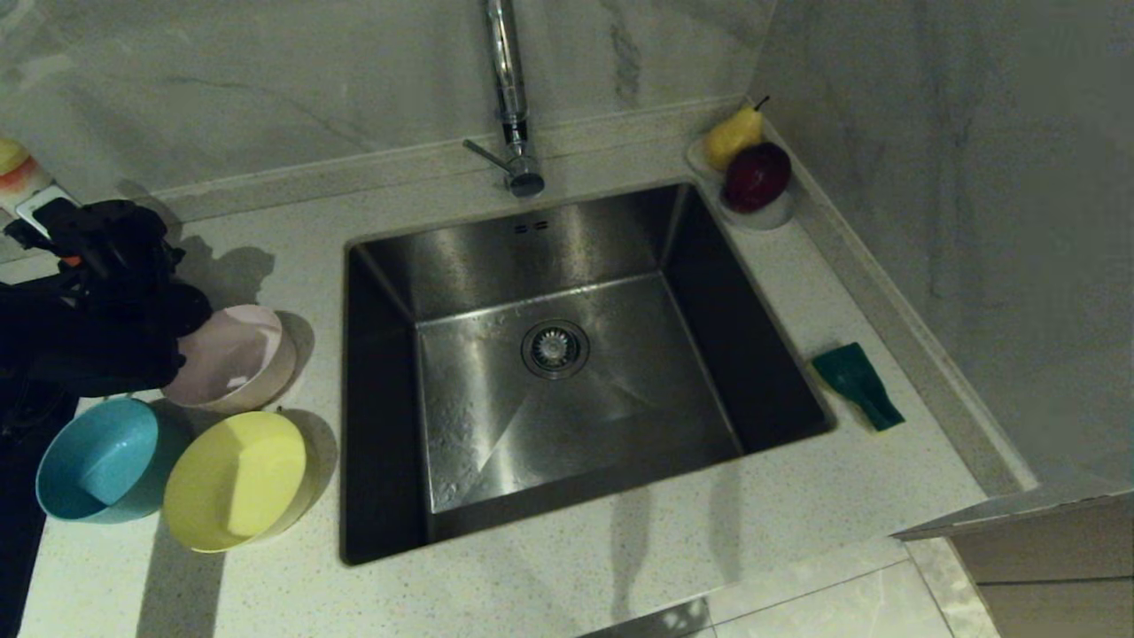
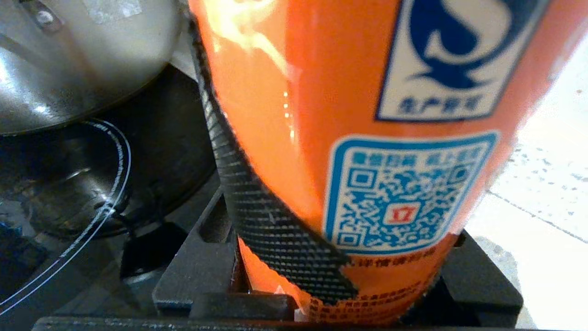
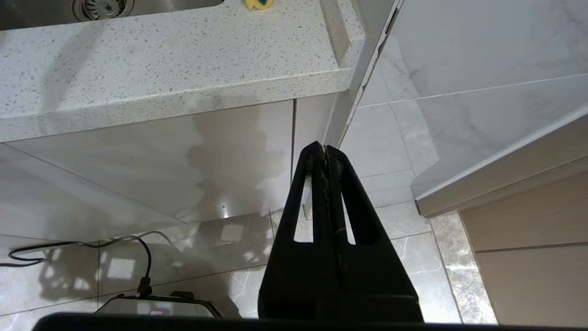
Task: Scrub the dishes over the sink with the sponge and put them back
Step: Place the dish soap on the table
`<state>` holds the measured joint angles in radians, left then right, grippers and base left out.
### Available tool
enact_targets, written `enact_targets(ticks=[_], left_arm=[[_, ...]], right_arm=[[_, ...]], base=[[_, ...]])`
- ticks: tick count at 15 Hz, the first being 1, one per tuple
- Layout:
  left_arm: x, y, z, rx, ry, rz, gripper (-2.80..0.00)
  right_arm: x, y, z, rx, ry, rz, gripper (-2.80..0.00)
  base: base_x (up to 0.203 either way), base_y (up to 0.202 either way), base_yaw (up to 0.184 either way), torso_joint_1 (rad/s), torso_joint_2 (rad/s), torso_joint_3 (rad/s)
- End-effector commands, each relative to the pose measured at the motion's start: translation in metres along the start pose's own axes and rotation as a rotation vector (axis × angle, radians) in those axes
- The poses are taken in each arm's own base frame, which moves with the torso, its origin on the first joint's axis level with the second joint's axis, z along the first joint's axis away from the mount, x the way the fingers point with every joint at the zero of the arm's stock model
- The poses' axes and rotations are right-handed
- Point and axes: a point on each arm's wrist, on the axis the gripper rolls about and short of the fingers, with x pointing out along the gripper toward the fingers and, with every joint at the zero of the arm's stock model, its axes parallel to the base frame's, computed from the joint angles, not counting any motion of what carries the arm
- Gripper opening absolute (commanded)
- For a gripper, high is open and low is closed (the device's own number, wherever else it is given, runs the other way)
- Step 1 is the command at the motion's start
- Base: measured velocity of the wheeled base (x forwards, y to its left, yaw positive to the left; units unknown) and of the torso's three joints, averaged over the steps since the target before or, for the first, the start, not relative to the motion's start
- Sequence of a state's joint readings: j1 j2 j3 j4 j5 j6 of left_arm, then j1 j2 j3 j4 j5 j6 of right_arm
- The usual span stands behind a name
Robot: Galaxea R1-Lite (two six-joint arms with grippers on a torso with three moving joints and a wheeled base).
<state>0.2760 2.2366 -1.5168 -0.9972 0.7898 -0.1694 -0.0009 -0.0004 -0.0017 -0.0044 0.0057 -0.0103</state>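
Three dishes stand left of the sink (image 1: pixel 620 399): a pale pink bowl (image 1: pixel 235 354), a light blue bowl (image 1: pixel 97 461) and a yellow bowl (image 1: pixel 235 478). The sponge (image 1: pixel 858 383) lies green face up on the counter right of the sink, and its yellow edge shows as the sponge (image 3: pixel 259 3) in the right wrist view. My left gripper (image 1: pixel 80 239) hovers at the far left, just beyond the pink bowl. It is shut on an orange bottle (image 2: pixel 349 115) with a blue printed label, and the left gripper (image 2: pixel 358 193) has its ribbed finger (image 2: pixel 257 197) pressed against the bottle's side. My right gripper (image 3: pixel 325 149) hangs shut beyond the counter's front edge, holding nothing.
A tall chrome tap (image 1: pixel 507 89) stands behind the basin. A clear dish (image 1: pixel 766 217) with a pear and a dark red apple sits in the back right corner by the wall. A steel pot (image 2: pixel 69 55) on a black hob (image 2: pixel 92 184) is beside the bottle.
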Motion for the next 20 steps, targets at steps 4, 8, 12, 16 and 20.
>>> enact_targets(ticks=[4,8,12,16,20], left_arm=[[-0.001,-0.001,0.003,-0.013,-0.012,0.013,-2.80],[-0.004,-0.002,0.025,-0.041,-0.044,0.007,-2.80],[-0.006,-0.002,0.036,-0.039,-0.055,0.004,-2.80],[0.002,-0.008,0.019,-0.024,-0.055,0.004,-2.80],[0.003,-0.012,0.003,-0.024,-0.039,0.001,-2.80]], right_arm=[[0.000,0.000,0.000,0.000,0.000,0.000,-2.80],[0.000,0.000,0.000,0.000,0.000,0.001,-2.80],[0.000,0.000,0.000,0.000,-0.001,0.001,-2.80],[0.000,0.000,0.000,0.000,0.000,0.001,-2.80],[0.000,0.000,0.000,0.000,-0.001,0.001,-2.80]], base=[[0.000,0.000,0.000,0.000,0.00,0.000],[0.000,0.000,0.000,0.000,0.00,0.000],[0.000,0.000,0.000,0.000,0.00,0.000],[0.000,0.000,0.000,0.000,0.00,0.000],[0.000,0.000,0.000,0.000,0.00,0.000]])
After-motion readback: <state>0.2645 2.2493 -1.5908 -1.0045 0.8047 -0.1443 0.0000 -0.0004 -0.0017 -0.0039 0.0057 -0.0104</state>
